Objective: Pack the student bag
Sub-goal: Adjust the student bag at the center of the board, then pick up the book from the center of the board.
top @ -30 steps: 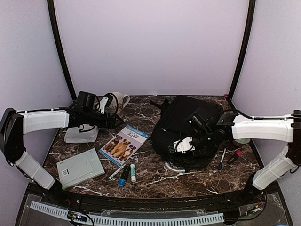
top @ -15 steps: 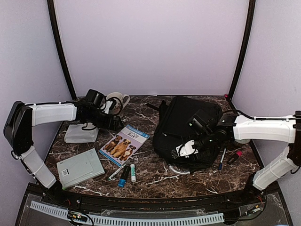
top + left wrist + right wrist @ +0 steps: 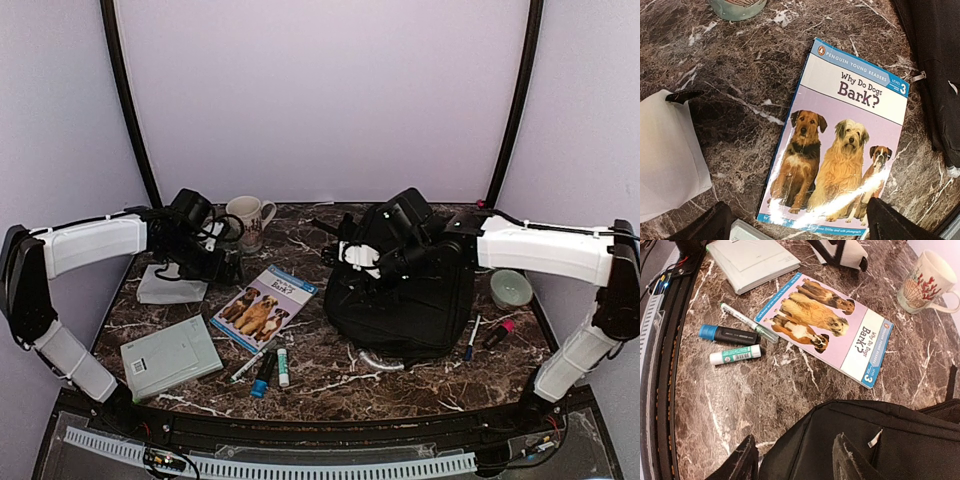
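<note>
The black backpack (image 3: 410, 300) is lying flat on the right half of the marble tabletop (image 3: 330, 385), and no view is showing an open mouth (a zip may be hiding under the arm). The right claw (image 3: 795, 452) is hovering over the edge of the backpack that faces the book, its fingers (image 3: 845, 460) standing apart with only fabric below them, clamped on nothing. The left claw (image 3: 797, 215) is hanging over the dog book (image 3: 840, 135), spread wide and holding nothing.

The book is lying just beside the backpack, with a white pouch (image 3: 665, 150) on its other side and a mug (image 3: 925, 282) farther back. A grey booklet (image 3: 170, 355), two markers (image 3: 727, 333) and a glue stick (image 3: 735, 355) are sitting nearer the front.

The trouble I am expecting:
- The soft fabric may be bunching in a pinch, so the whole backpack may be sliding onto the book instead of opening.
- The book is thin, glossy and flat on stone, so fingers may be skidding off it or shoving it under the backpack.
- Both arms are working near the same narrow gap, so they may be knocking together.
</note>
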You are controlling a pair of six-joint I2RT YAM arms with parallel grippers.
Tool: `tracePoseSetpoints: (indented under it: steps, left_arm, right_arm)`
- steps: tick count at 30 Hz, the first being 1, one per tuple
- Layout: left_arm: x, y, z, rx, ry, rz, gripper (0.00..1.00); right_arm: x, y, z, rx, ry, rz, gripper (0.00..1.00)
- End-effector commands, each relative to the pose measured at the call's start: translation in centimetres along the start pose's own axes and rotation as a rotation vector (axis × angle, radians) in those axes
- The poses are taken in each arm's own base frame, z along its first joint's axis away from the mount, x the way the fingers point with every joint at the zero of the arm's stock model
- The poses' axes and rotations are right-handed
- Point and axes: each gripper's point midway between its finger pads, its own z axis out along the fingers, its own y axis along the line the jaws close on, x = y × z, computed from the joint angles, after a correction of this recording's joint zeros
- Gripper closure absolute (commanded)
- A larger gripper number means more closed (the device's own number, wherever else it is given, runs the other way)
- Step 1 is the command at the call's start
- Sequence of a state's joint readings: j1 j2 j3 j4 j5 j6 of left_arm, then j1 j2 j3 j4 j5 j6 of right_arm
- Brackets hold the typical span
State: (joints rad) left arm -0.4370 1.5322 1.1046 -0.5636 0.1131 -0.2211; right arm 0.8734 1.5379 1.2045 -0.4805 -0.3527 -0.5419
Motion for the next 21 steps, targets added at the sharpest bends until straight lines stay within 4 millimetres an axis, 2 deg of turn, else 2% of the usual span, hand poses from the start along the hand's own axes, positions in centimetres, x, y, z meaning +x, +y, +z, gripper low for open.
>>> tracePoseSetpoints:
  steps: [1, 3, 6, 10, 13, 21]
  left_arm:
    - [1.9, -0.2, -1.1, 0.022, 0.005, -0.005, 0.04]
    - [1.2, -0.9, -0.5, 0.067, -0.029, 0.016, 0.05]
    - [-0.8, -1.3, 1.0, 0.094, -0.055, 0.003, 0.06]
    - [-2.3, -1.1, 3.0, 0.126, -0.009, -0.006, 0.08]
    - [-2.5, -0.9, 3.9, 0.187, 0.013, -0.027, 0.09]
    - [-1.9, 0.9, 5.5, 0.285, 0.106, -0.084, 0.18]
  right_arm:
    - [-3.2, -2.1, 2.3, -0.023, -0.146, 0.202, 0.52]
    - [-2.6, -2.3, 4.4, -0.031, -0.156, 0.3, 0.56]
    - [-2.2, -1.7, 6.6, -0.058, -0.152, 0.348, 0.63]
    - [-2.5, -3.0, 8.4, -0.024, -0.159, 0.429, 0.69]
    - [-2.6, -3.9, 9.3, -0.001, -0.16, 0.498, 0.72]
    - [-0.8, -2.8, 13.5, -0.069, -0.082, 0.592, 0.74]
